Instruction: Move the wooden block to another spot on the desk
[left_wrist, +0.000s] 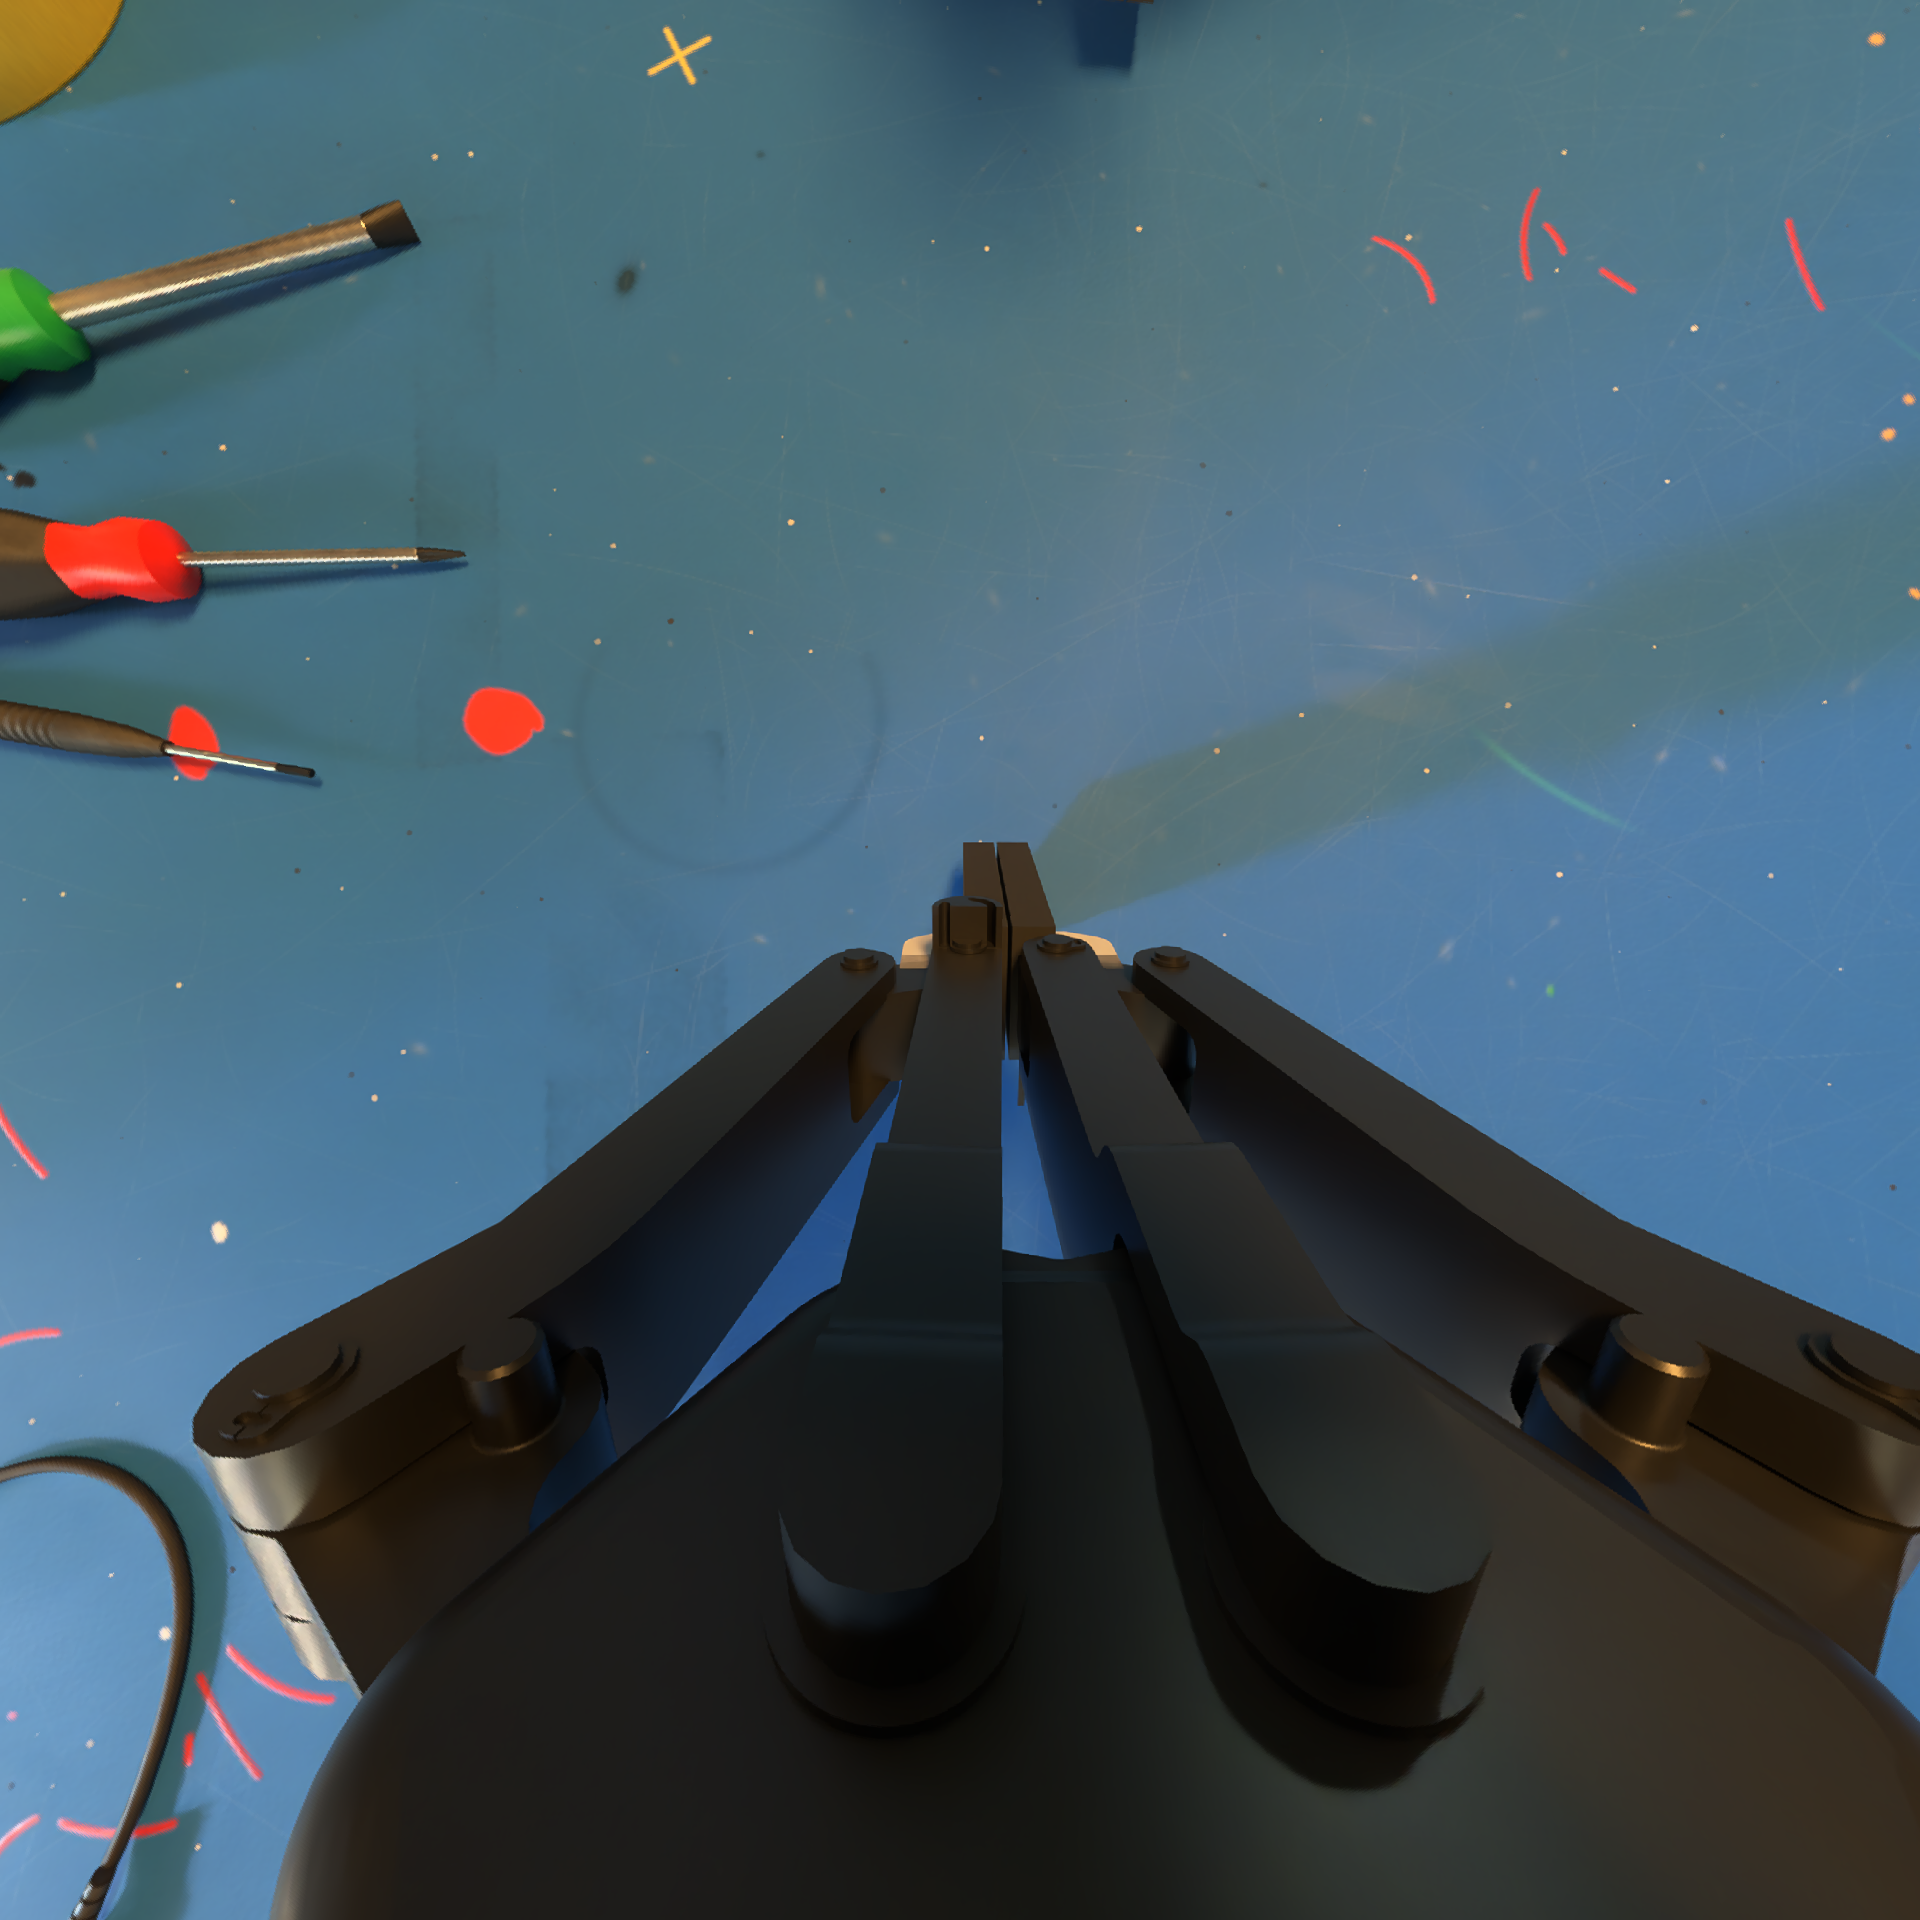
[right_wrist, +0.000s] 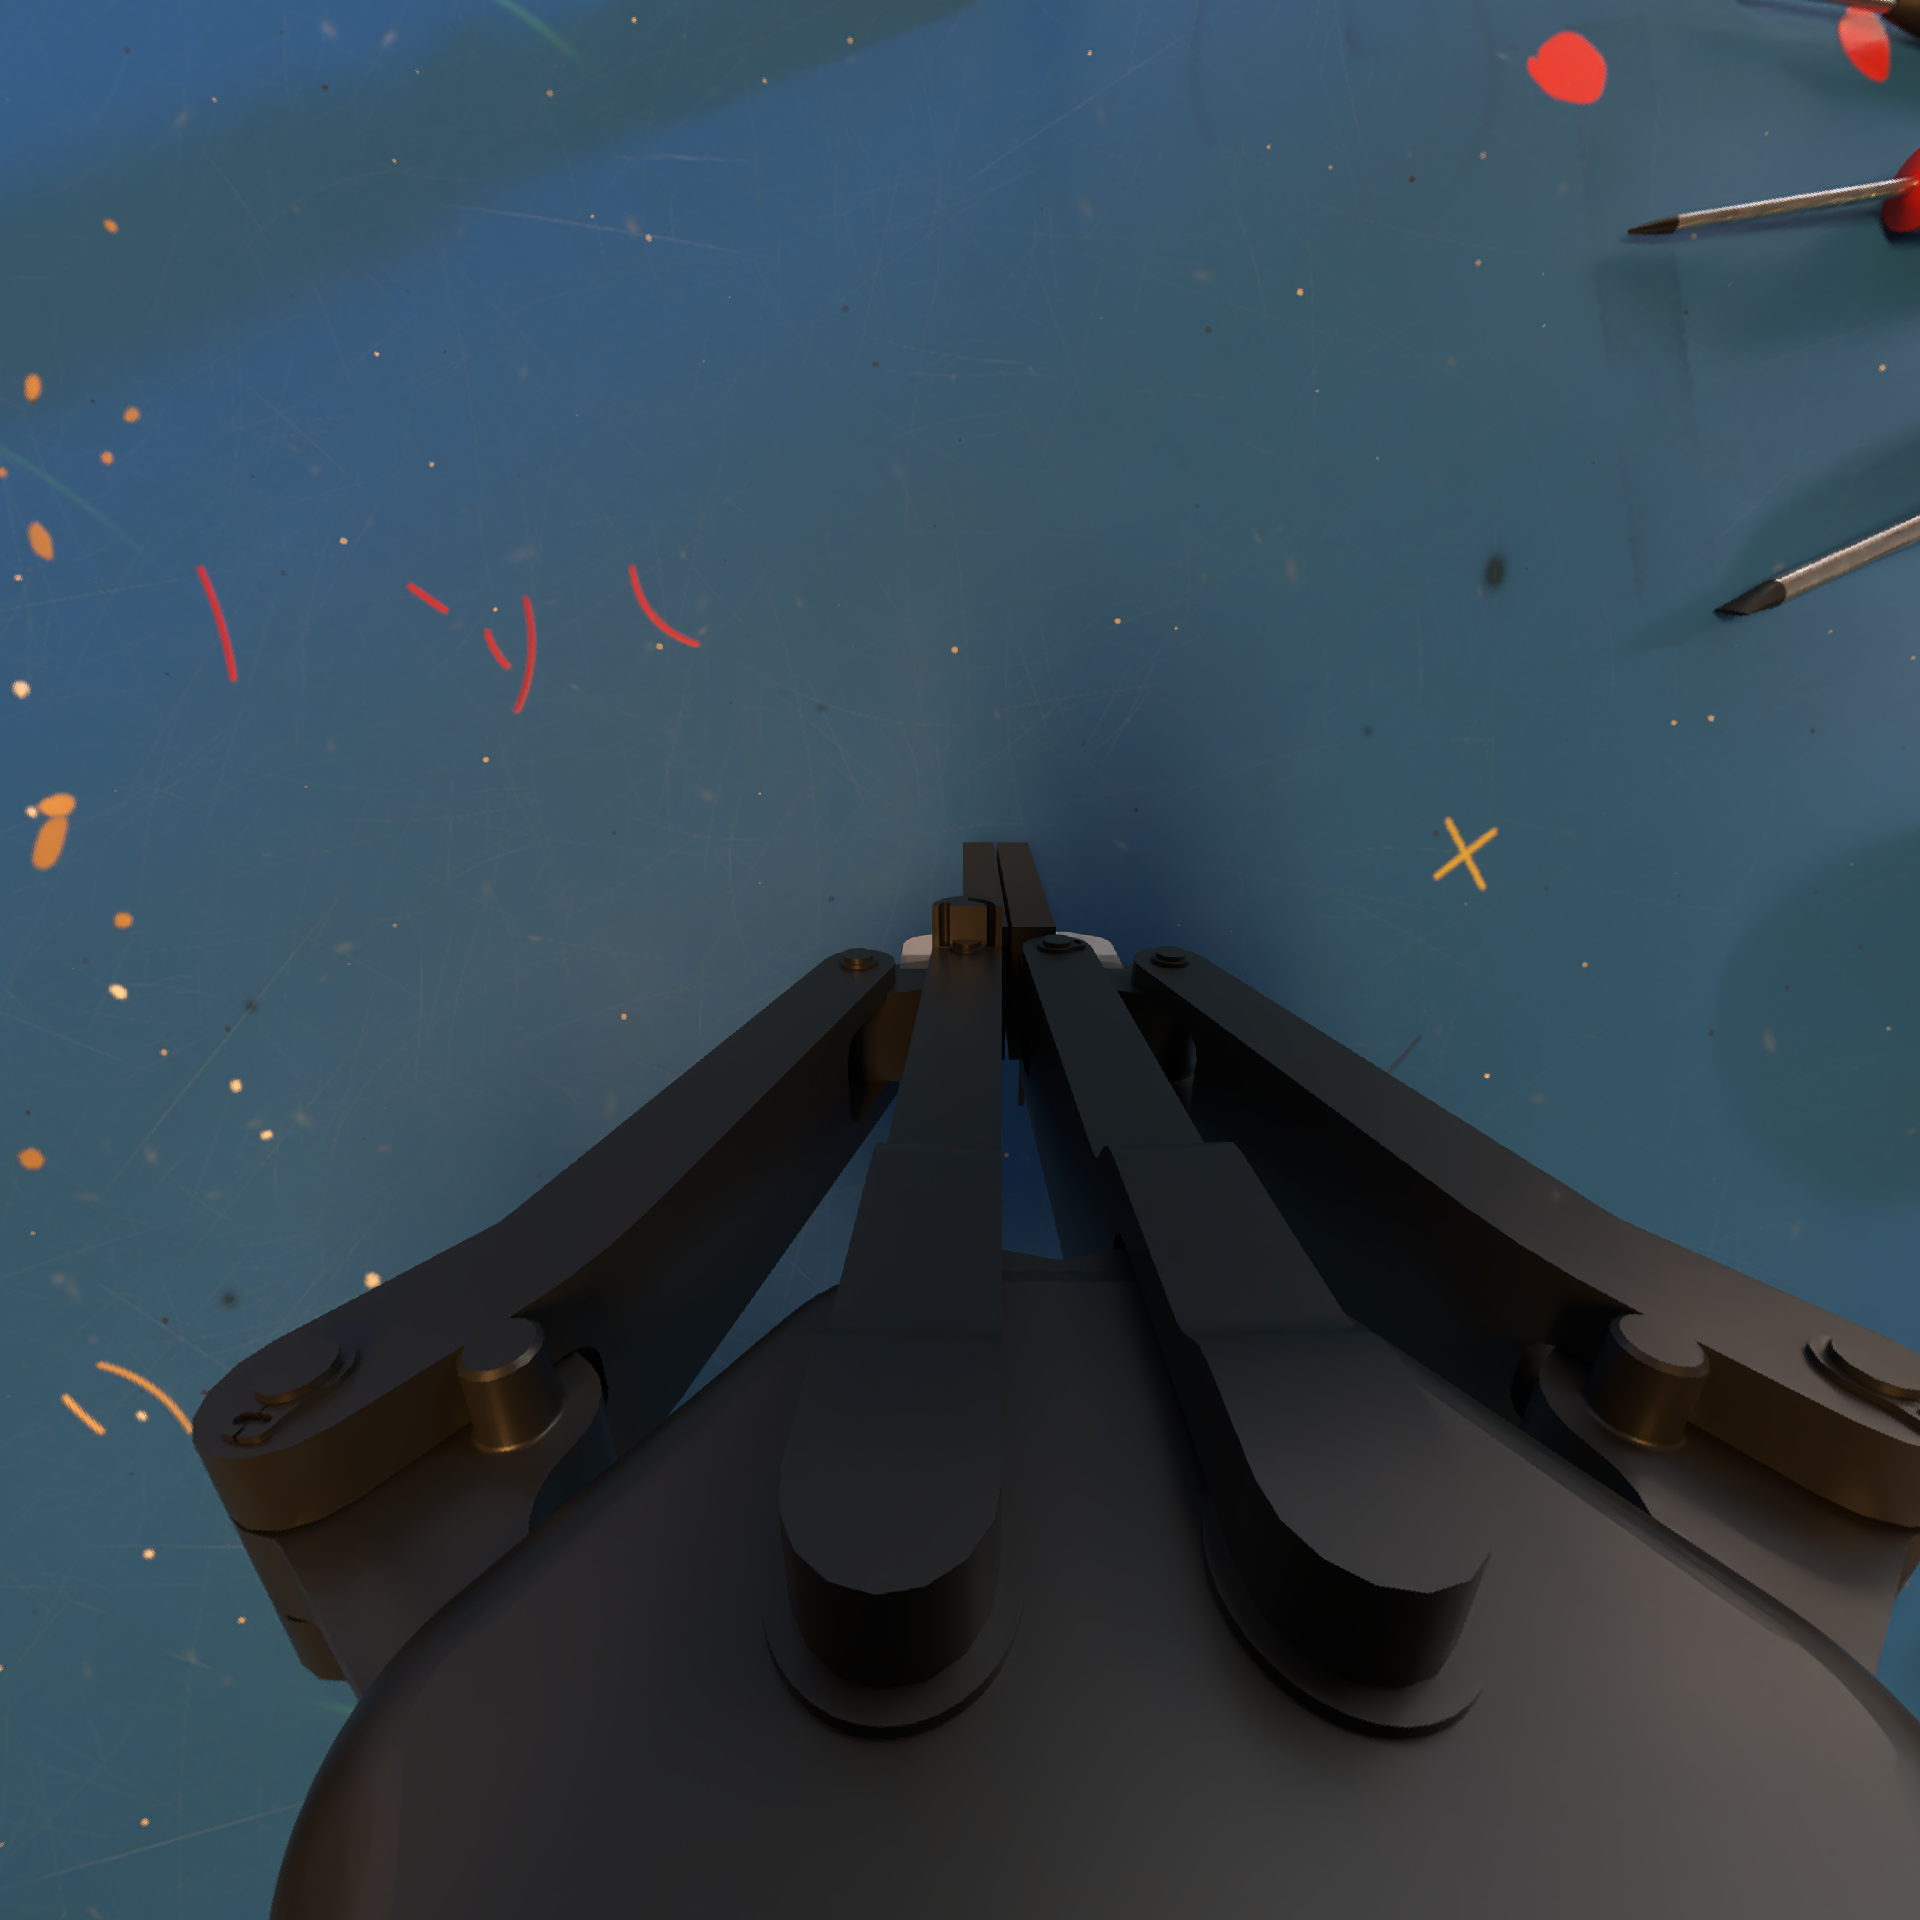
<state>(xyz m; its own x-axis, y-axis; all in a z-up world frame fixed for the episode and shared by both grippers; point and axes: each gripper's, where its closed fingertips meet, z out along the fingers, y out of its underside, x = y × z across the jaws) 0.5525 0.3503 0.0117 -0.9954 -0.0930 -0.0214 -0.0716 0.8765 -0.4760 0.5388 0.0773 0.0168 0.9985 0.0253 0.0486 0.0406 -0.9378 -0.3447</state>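
No wooden block shows in either view. My left gripper (left_wrist: 997, 862) is shut with nothing between its fingers and hangs above the blue desk mat (left_wrist: 1143, 468). My right gripper (right_wrist: 997, 862) is also shut and empty, above the same mat (right_wrist: 935, 416). A dark blue shape (left_wrist: 1107, 36) shows at the top edge of the left wrist view; I cannot tell what it is.
Three screwdrivers lie at the left: a green-handled one (left_wrist: 208, 275), a red-handled one (left_wrist: 208, 559) and a thin dark one (left_wrist: 156, 740). Two of their tips show in the right wrist view (right_wrist: 1756, 205) (right_wrist: 1818, 571). A yellow round object (left_wrist: 42, 42) and a black cable (left_wrist: 171, 1621) lie at the left.
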